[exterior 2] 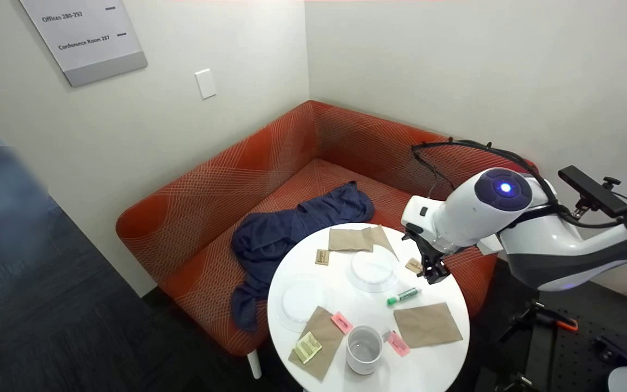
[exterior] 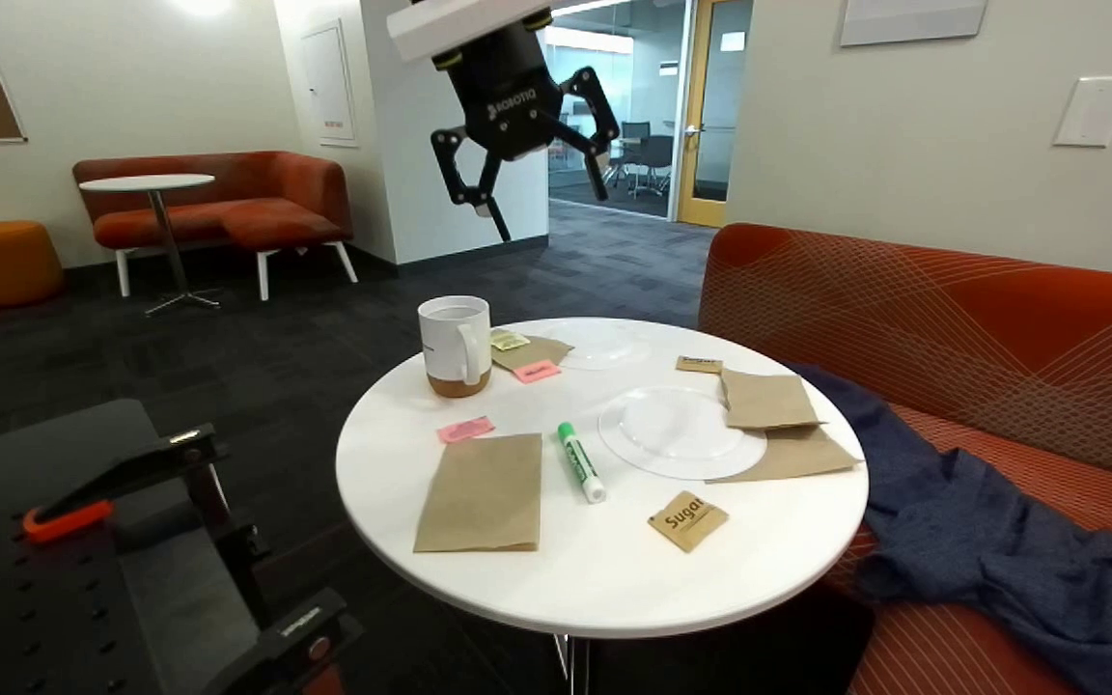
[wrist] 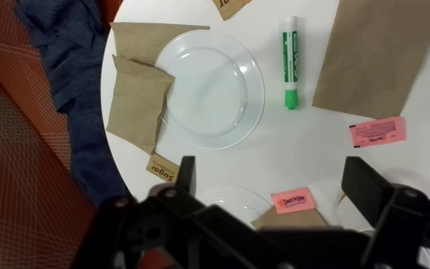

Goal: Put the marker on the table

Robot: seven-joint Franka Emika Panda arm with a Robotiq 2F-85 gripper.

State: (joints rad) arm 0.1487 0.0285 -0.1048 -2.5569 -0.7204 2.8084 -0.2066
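Observation:
The marker is green and white with a green cap, and lies flat on the white round table. It sits between a brown napkin and a clear plate, apart from both. It also shows in an exterior view and in the wrist view, at the upper middle. The table's bare top also shows in an exterior view and in the wrist view. My gripper is open and empty, well above the table. Its fingers are wide apart in the wrist view, below the marker in the picture.
A white mug with a brown base stands near the table's edge. Clear plates, brown napkins, sugar packets and pink packets lie around the marker. A red sofa with dark blue cloth borders the table.

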